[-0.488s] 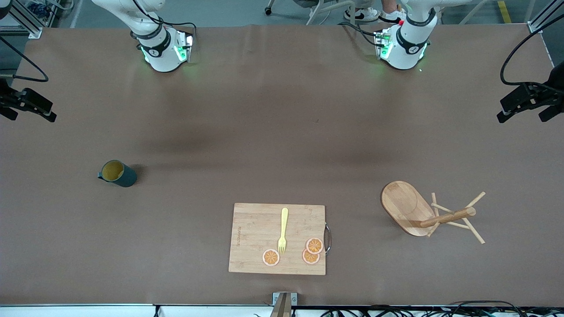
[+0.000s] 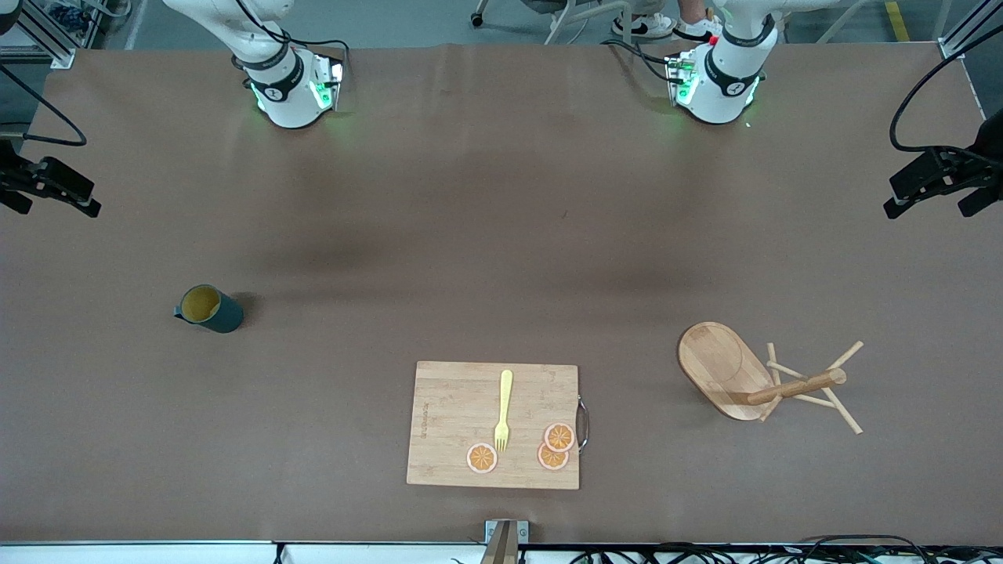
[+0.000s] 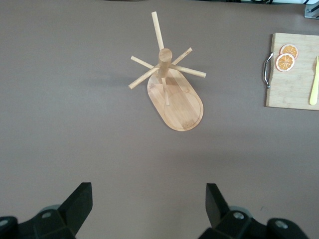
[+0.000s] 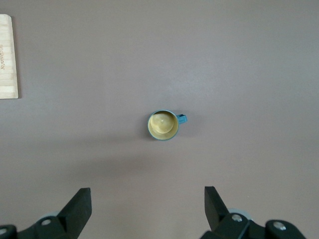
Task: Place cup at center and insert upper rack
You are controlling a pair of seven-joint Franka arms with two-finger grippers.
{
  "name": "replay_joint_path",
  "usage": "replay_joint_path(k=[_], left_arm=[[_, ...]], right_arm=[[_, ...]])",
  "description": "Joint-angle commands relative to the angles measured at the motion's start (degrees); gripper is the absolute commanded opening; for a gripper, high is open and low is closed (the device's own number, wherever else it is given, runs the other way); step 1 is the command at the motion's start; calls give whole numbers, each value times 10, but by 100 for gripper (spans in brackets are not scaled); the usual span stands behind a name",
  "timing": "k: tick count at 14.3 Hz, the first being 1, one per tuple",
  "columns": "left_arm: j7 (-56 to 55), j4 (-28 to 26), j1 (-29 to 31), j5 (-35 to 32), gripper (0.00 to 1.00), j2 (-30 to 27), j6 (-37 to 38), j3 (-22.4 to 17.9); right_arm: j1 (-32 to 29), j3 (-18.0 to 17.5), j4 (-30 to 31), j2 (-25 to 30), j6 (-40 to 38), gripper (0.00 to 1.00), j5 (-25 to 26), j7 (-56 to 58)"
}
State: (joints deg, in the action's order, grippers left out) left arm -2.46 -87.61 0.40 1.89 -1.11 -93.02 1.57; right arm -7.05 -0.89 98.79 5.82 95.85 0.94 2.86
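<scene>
Cup (image 2: 209, 308) upright, upper rack (image 2: 764, 379) on table; left gripper (image 3: 148, 206), right gripper (image 4: 147, 206) jaws released.

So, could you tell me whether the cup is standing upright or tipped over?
Upright. The cup shows a round rim and its yellow inside from straight above in the right wrist view, and stands on the table in the front view.

Even, diffuse overhead light, no glare on the matte brown table (image 2: 486, 235); broad soft shadow patches sit mid-table in the front view. The cup (image 2: 210, 309) and the upper rack (image 2: 752, 376) cast only short soft shadows. Both wrist views are sharp on the tabletop, with dark fingertips (image 3: 79, 201) in the foreground.
</scene>
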Motion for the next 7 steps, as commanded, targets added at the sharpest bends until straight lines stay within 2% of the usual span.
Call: replay_joint_path(k=[1,7], left_arm=[[-5,-3,2,5,100,-6,5,1],[-5,-3,4,6,100,-6,5,0]], right_arm=[[-11,-10,17,3,7,100,5,-1],[-7,-10,16,-131,64,100,5,-1]])
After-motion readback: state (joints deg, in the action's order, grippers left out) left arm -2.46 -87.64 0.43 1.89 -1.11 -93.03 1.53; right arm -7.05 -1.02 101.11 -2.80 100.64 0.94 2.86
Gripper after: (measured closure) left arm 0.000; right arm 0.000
